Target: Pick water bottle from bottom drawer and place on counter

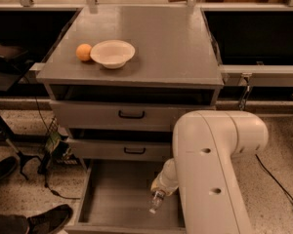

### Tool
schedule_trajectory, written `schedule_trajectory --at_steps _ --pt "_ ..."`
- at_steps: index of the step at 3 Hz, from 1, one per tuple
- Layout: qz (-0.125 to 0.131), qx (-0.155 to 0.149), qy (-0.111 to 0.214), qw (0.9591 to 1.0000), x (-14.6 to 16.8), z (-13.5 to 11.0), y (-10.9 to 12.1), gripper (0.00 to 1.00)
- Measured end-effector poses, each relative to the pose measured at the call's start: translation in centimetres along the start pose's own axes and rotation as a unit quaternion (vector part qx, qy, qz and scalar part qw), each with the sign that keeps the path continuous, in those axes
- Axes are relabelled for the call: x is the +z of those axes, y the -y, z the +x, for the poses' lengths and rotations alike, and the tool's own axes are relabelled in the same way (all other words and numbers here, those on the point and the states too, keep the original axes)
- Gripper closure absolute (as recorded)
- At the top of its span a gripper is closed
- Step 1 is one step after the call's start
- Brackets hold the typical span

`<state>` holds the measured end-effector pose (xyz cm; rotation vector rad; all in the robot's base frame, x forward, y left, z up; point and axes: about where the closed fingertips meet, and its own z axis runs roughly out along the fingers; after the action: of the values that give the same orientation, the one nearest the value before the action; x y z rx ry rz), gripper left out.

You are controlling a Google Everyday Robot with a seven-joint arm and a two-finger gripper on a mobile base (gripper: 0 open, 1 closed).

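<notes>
The water bottle (156, 201), small and clear, hangs tilted with its cap end down over the right part of the open bottom drawer (112, 199). My gripper (160, 191) is at the end of the cream wrist, just above the bottle and shut on it, in view to the left of my big white arm (210, 169). The arm covers the drawer's right side. The counter (171, 48) is the grey cabinet top above.
A white bowl (112, 53) and an orange (83, 52) sit at the counter's left. Two shallower drawers with black handles (132, 114) (135, 150) stand slightly out above the bottom one. Shoes (44, 221) and cables lie on the floor at left.
</notes>
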<state>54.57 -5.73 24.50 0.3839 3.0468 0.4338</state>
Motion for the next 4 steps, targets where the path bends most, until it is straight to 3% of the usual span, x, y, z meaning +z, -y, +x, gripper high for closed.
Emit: schedule_trajectory --at_steps 4 --pt "0.032 -0.078 -0.026 0.9961 -17.5 3.3 4.7 1.0"
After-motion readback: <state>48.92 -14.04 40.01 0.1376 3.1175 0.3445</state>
